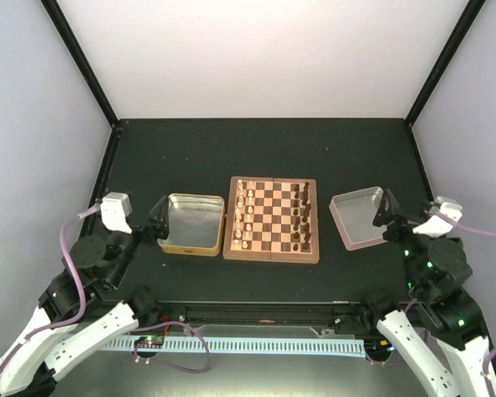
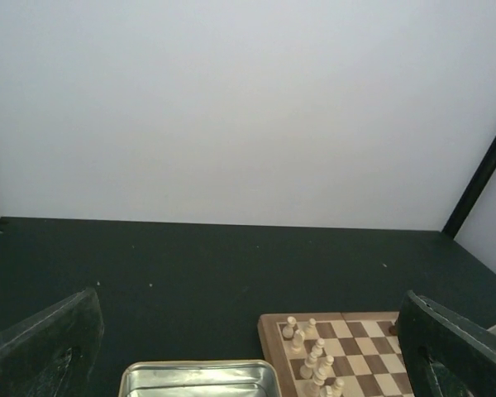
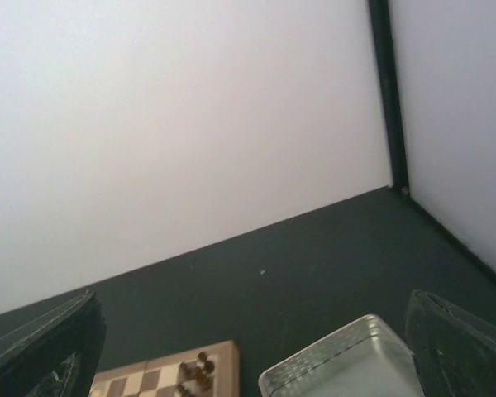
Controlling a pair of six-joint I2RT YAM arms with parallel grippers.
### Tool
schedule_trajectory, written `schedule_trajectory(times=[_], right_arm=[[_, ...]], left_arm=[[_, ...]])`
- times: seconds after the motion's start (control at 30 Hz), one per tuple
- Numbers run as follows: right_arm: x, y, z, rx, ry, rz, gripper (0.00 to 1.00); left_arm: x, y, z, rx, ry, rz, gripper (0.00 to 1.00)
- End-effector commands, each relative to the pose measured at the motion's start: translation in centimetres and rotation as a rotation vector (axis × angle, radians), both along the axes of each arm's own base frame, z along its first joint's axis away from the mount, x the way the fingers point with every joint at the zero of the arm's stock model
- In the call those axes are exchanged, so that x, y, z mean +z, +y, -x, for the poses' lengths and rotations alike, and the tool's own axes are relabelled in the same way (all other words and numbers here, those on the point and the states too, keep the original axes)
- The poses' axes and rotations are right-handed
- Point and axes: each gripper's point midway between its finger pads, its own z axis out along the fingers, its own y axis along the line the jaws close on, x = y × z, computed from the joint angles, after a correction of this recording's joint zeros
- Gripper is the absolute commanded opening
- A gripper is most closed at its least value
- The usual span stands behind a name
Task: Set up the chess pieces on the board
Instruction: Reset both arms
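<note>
The board [image 1: 273,219] lies at the middle of the table. Pale cream chess pieces [image 1: 242,217] stand in its two left columns and dark brown ones [image 1: 300,217] in its two right columns. My left gripper [image 1: 157,222] hovers open at the left end of the gold tin, holding nothing. My right gripper [image 1: 388,217] hovers open at the right edge of the silver tray, also holding nothing. The left wrist view shows the board's corner [image 2: 364,356] with cream pieces [image 2: 314,360] between wide-apart fingers [image 2: 41,343]. In the right wrist view, dark pieces [image 3: 194,372] stand on the board [image 3: 161,376].
A gold tin [image 1: 194,223] [image 2: 198,379] with nothing showing inside it sits just left of the board. A silver-grey tray [image 1: 360,217] [image 3: 347,372] sits tilted to its right. Black frame posts [image 1: 83,62] and white walls enclose the dark table.
</note>
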Motion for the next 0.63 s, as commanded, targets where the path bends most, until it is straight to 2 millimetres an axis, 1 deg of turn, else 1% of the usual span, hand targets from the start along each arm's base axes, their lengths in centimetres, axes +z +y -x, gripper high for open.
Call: schedule_trajectory(times=[0.0,0.1,0.2,0.33,0.6], right_arm=[[1.0,-3.7,2.4,-0.154,-0.051,0.043,1.0],[1.3,-4.7,3.5,-0.189,-0.081,0.031,1.0],[1.4,-5.2,4.1,-0.206,-0.099,0.019,1.0],[1.5,-5.3,4.3,-0.207,-0.111,0.013,1.0],[1.7,-5.1,4.3,-0.197,-0.12,0.003,1.0]], left_arm=[[1.5,2.4,0.8,0.073,-0.032,-0.009,0.99],[1.8,3.0,1.1,0.088,-0.033,-0.003,0.99],[1.5,3.1,1.1,0.093,-0.023,0.015,0.99],[1.0,3.1,1.1,0.093,-0.008,0.026,0.99],[1.3,3.1,1.3,0.08,-0.02,0.042,0.99]])
